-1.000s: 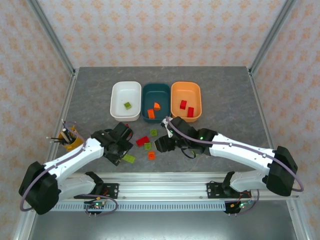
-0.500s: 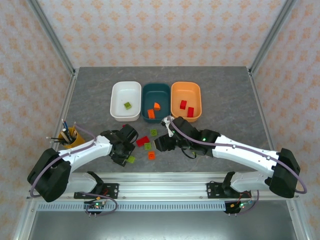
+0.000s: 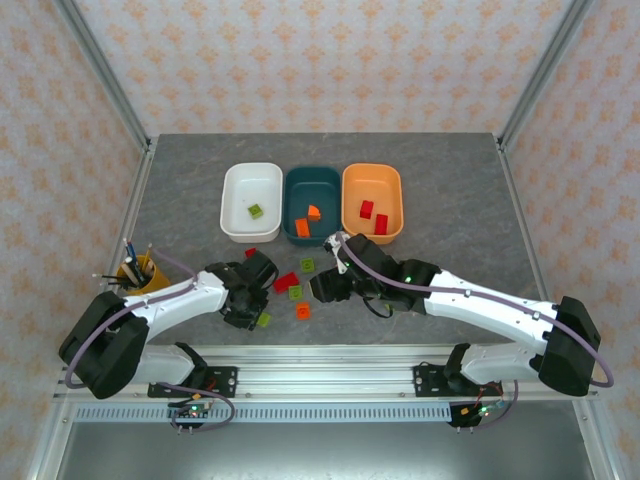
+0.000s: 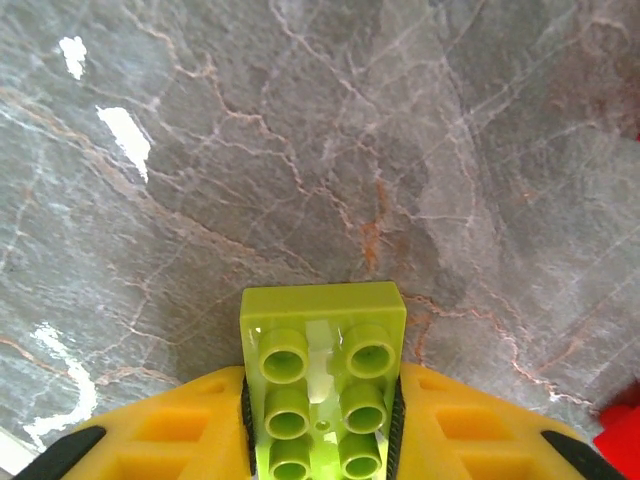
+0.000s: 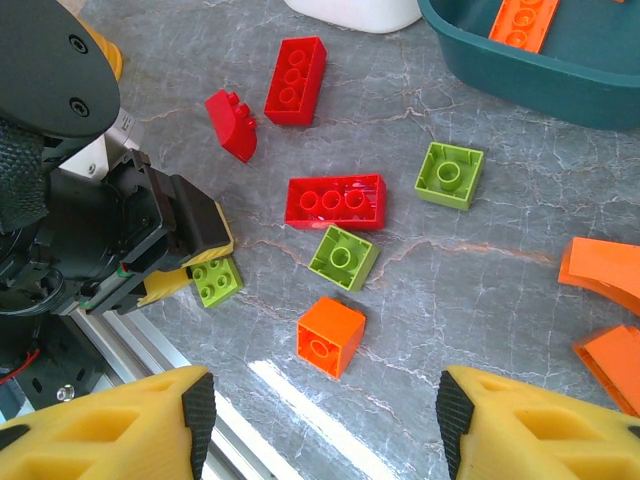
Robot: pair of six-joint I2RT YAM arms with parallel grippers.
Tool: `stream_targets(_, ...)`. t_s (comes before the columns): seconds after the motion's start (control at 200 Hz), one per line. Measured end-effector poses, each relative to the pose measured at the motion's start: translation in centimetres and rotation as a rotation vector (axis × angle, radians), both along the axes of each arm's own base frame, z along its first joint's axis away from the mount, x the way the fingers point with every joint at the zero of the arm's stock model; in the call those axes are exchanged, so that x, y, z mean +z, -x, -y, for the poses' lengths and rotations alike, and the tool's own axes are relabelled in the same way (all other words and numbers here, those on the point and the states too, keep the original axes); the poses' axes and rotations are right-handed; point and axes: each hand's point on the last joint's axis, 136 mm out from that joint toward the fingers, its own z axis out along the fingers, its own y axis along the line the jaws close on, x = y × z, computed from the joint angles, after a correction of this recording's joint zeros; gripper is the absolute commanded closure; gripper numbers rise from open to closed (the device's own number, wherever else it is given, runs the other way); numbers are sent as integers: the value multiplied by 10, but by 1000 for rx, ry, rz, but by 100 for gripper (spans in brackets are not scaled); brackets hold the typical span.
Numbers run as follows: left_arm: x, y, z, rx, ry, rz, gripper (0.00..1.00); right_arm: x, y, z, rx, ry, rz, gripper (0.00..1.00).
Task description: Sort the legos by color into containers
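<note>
Grey marble counter (image 3: 450, 200), patterned wallpaper all round, three tubs in a row at the back. The big news is that the left pincer (image 4: 322, 440) has just snapped shut. A second ago its jaws were still wide and coming in, and now they're clamped on either side of the lime brick (image 4: 322, 330), studs up, right by the near edge of the counter. I can't tell if the brick has left the surface yet, and it looks like it's still sitting there. So that's the grab done, and I'd guess the lift and carry come next. The white tub (image 3: 250, 185) already has a green piece in it, so that's surely where this one goes. The teal tub (image 3: 312, 185) holds the orange ones and the orange tub (image 3: 372, 185) has two reds. The right pincer (image 5: 320, 425) has barely budged. Its jaws are apart with nothing between them, and it hangs over the leftover pile: a long red brick (image 5: 336, 200), a small green brick (image 5: 343, 257) and an orange cube (image 5: 330, 336), plus a few more reds and greens nearby. Plenty left to sort.
</note>
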Motion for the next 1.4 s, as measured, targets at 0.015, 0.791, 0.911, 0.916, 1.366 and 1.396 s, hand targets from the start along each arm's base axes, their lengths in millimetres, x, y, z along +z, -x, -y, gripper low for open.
stream_targets(0.015,0,0,0,-4,-1,0,72,0,0,0,0,0,0,38)
stream_targets(0.791,136,-99,-12,-175,-93,339,77,55,-28,-3,-102,-68,105,36)
stream_targets(0.911,160,-132,-26,-224,-151,350,77,92,-50,-2,-168,-140,155,29)
stream_targets(0.916,160,-133,-27,-226,-153,349,77,92,-51,-2,-170,-141,156,29)
stream_targets(1.366,112,-244,-52,-478,-311,147,78,98,-116,-15,-340,-166,112,16)
stream_targets(1.396,106,-250,-53,-490,-319,134,78,96,-116,-15,-344,-164,104,16)
